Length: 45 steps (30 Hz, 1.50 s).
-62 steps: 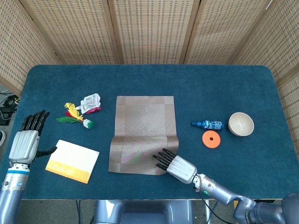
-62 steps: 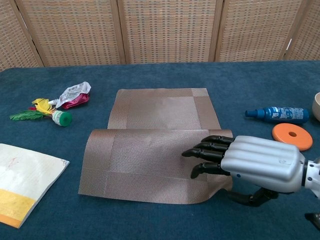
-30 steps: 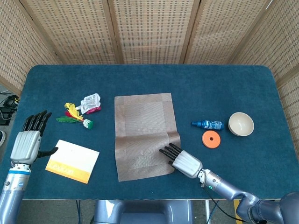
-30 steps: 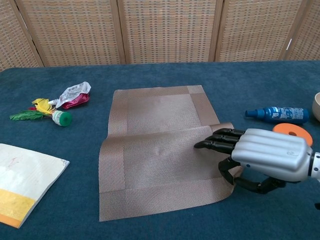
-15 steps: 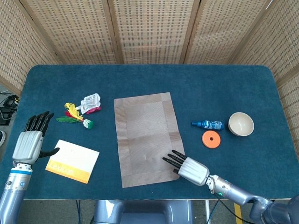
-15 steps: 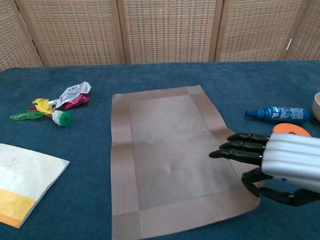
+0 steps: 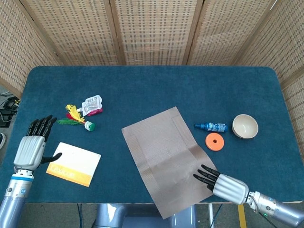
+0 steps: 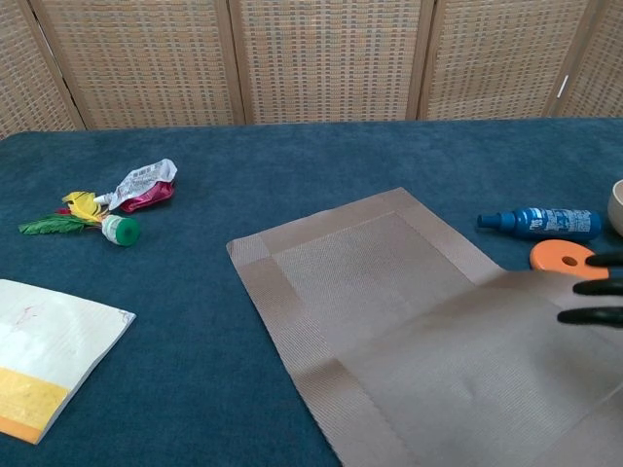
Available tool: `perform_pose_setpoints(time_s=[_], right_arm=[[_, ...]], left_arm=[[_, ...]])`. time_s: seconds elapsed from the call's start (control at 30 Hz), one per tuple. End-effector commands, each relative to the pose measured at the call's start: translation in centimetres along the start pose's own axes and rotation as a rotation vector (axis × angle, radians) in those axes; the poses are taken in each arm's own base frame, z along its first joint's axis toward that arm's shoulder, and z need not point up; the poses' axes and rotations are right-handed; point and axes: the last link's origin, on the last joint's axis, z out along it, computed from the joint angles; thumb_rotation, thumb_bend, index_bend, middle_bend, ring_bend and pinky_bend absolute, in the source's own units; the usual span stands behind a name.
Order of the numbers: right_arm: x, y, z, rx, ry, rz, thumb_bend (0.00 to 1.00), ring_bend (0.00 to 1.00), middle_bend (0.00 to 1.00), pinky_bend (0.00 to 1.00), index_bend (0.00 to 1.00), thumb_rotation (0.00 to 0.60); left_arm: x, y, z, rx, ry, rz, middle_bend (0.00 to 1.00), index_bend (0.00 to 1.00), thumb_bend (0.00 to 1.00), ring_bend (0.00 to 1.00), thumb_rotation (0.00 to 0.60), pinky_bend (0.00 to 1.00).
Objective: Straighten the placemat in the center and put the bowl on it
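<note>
At the table's (image 7: 152,85) left edge, the left hand (image 7: 32,146) hovers with fingers spread, holding nothing, just beside a white and yellow booklet (image 7: 73,164). Behind these lie a shuttlecock (image 7: 76,118) and a crumpled packet (image 7: 92,105). In the middle, the brown placemat (image 7: 164,154) lies skewed, its near right part lifted and its near corner hanging past the front edge. The right hand (image 7: 223,184), fingers extended, is moving at the mat's near right edge. Right of it are a blue bottle (image 7: 211,127), an orange disc (image 7: 214,141) and, near the right edge, the bowl (image 7: 245,126).
</note>
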Motion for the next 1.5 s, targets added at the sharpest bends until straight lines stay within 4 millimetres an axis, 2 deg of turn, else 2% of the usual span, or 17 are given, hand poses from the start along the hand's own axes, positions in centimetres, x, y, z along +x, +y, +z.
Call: perform_pose_setpoints(time_s=[0.03, 0.1, 0.13, 0.23, 0.43, 0.5, 0.6, 0.63, 0.7, 0.77, 0.8, 0.83, 0.87, 1.13, 1.2, 1.3, 1.5], right_arm=[[0.0, 4.4, -0.2, -0.004, -0.029, -0.201, 0.66, 0.00, 0.12, 0.00, 0.76, 0.600], [-0.1, 5.8, 0.3, -0.010, -0.041, -0.237, 0.65, 0.00, 0.12, 0.00, 0.76, 0.600], [-0.2, 7.6, 0.9, -0.029, -0.058, -0.281, 0.64, 0.00, 0.12, 0.00, 0.76, 0.600], [-0.4, 10.6, 2.8, -0.038, -0.084, -0.344, 0.63, 0.00, 0.12, 0.00, 0.76, 0.600], [-0.3, 13.1, 4.8, -0.051, -0.095, -0.391, 0.60, 0.00, 0.13, 0.00, 0.76, 0.600], [-0.2, 13.8, 5.5, -0.050, -0.091, -0.420, 0.56, 0.00, 0.11, 0.00, 0.74, 0.600], [0.3, 15.6, 7.7, -0.091, -0.051, -0.529, 0.49, 0.00, 0.07, 0.00, 0.74, 0.600], [0.2, 15.9, 8.0, -0.105, -0.047, -0.539, 0.45, 0.00, 0.05, 0.00, 0.73, 0.600], [0.1, 16.5, 8.3, -0.138, -0.049, -0.562, 0.28, 0.00, 0.01, 0.00, 0.62, 0.600], [-0.1, 17.4, 8.4, -0.208, -0.068, -0.581, 0.06, 0.00, 0.00, 0.00, 0.27, 0.600], [-0.1, 17.5, 8.3, -0.243, -0.066, -0.574, 0.02, 0.00, 0.00, 0.00, 0.16, 0.600], [0.0, 17.6, 8.1, -0.277, -0.061, -0.562, 0.00, 0.00, 0.00, 0.00, 0.04, 0.600], [0.0, 17.7, 7.8, -0.308, -0.055, -0.549, 0.00, 0.00, 0.00, 0.00, 0.00, 0.600], [0.7, 16.6, 3.4, -0.612, 0.034, -0.318, 0.00, 0.00, 0.00, 0.00, 0.00, 0.600], [0.5, 15.3, 1.7, -0.714, 0.071, -0.166, 0.00, 0.00, 0.00, 0.00, 0.00, 0.600], [0.7, 13.2, 0.4, -0.780, 0.122, 0.012, 0.00, 0.00, 0.00, 0.00, 0.00, 0.600], [0.5, 9.5, -1.1, -0.835, 0.159, 0.323, 0.00, 0.00, 0.00, 0.00, 0.00, 0.600]], left_arm=[[-0.1, 0.1, 0.0, -0.002, -0.002, 0.001, 0.00, 0.00, 0.00, 0.00, 0.600, 0.00], [-0.1, 0.1, 0.0, -0.003, -0.004, 0.003, 0.00, 0.00, 0.00, 0.00, 0.600, 0.00], [-0.1, 0.1, 0.0, -0.003, -0.006, 0.004, 0.00, 0.00, 0.00, 0.00, 0.600, 0.00], [-0.2, -0.1, 0.1, 0.002, -0.007, 0.006, 0.00, 0.00, 0.00, 0.00, 0.600, 0.00], [-0.2, -0.3, 0.3, 0.012, -0.011, 0.005, 0.00, 0.00, 0.00, 0.00, 0.600, 0.00], [-0.2, -0.4, 0.4, 0.015, -0.014, 0.007, 0.00, 0.00, 0.00, 0.00, 0.600, 0.00], [-0.5, -0.4, 0.6, 0.016, -0.025, 0.012, 0.00, 0.00, 0.00, 0.00, 0.600, 0.00], [-0.6, -0.3, 0.7, 0.016, -0.028, 0.014, 0.00, 0.00, 0.00, 0.00, 0.600, 0.00], [-0.7, -0.2, 0.7, 0.014, -0.033, 0.014, 0.00, 0.00, 0.00, 0.00, 0.600, 0.00], [-0.7, -0.1, 0.6, 0.011, -0.034, 0.016, 0.00, 0.00, 0.00, 0.00, 0.600, 0.00], [-0.6, -0.1, 0.6, 0.011, -0.032, 0.016, 0.00, 0.00, 0.00, 0.00, 0.600, 0.00], [-0.6, -0.1, 0.6, 0.011, -0.031, 0.016, 0.00, 0.00, 0.00, 0.00, 0.600, 0.00], [-0.6, -0.1, 0.6, 0.012, -0.029, 0.016, 0.00, 0.00, 0.00, 0.00, 0.600, 0.00], [-0.7, -0.3, 0.8, 0.007, -0.031, 0.022, 0.00, 0.00, 0.00, 0.00, 0.600, 0.00], [-0.9, -0.1, 0.9, -0.012, -0.034, 0.030, 0.00, 0.00, 0.00, 0.00, 0.600, 0.00], [-1.4, 0.2, 1.5, -0.076, -0.041, 0.055, 0.00, 0.00, 0.00, 0.00, 0.600, 0.00], [-3.8, 1.1, 4.0, -0.306, -0.056, 0.099, 0.00, 0.00, 0.00, 0.00, 0.600, 0.00]])
